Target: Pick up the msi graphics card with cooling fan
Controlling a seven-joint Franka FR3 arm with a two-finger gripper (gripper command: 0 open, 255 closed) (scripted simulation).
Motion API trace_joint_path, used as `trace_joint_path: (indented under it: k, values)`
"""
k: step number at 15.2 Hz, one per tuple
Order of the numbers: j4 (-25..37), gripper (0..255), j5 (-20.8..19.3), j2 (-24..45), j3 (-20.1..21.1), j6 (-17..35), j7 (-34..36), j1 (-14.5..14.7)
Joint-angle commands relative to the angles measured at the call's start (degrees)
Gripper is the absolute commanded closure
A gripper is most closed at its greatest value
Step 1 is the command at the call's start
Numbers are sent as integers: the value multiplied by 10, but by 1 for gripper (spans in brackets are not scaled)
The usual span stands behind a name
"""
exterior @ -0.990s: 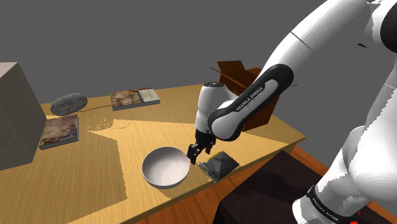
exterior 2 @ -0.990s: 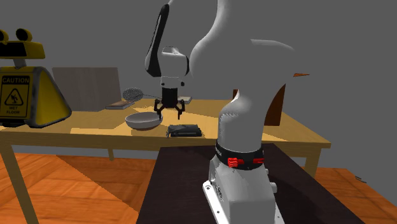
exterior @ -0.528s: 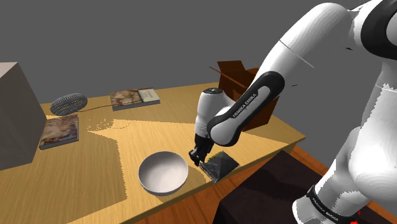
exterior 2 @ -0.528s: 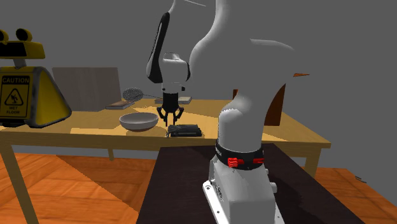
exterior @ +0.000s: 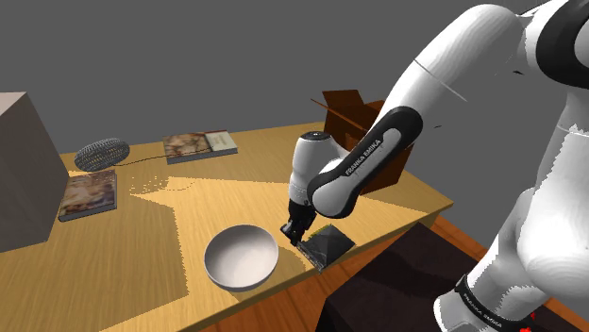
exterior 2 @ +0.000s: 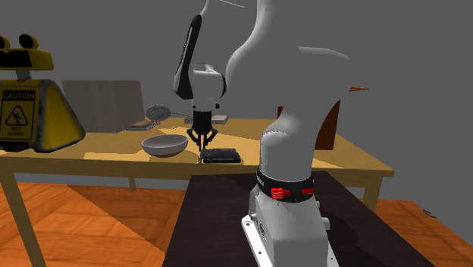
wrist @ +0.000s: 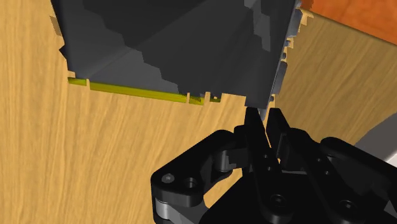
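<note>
Hand [exterior: 293,230] low over the table [exterior: 179,203], pointing straight down, close to the table's near edge. Closed on the card's thin edge at one corner: fingers [wrist: 252,122] drawn almost together in the wrist view, only a thin slit between them.

Card [exterior: 328,246] flat on the wood, right at the fingertips, one corner meeting the tips and the rest stretching away from the hand. Dark grey and faceted on top, with a yellow-green strip along one edge and a paler grey side running down to that corner. Not lifted, resting on the table in both exterior views. Just right of the hand in the shoulder view, and just below and right of it in the second exterior view.

Bowl [exterior: 242,257] just beside the hand, on the side away from the card. Upright, pale inside, grey outside.

Well apart from the hand, across the table:
- book [exterior: 200,143] lying flat
- second book [exterior: 90,194], also flat, further off to the side
- mesh lump [exterior: 101,153] between the two
- grey block [exterior: 24,174] past the second book
- brown box [exterior: 351,111], open, behind the arm [exterior: 373,151]
- yellow sign [exterior 2: 29,106], at the table end furthest from the hand in the second exterior view

Arm white with dark joints, bent down to the hand from the stand [exterior 2: 227,220]. Orange wood floor [exterior 2: 91,227] below the table.
</note>
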Motion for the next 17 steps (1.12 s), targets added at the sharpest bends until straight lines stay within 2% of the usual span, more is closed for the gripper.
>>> trace_joint_path:
  k: [1,15,17]
  values:
    - [-1,255,4,-11,2,-10,-2,-1]
    - [7,255,33,-117,11,-123,-18,-7]
    - [7,255,34,-118,11,-124,-18,-7]
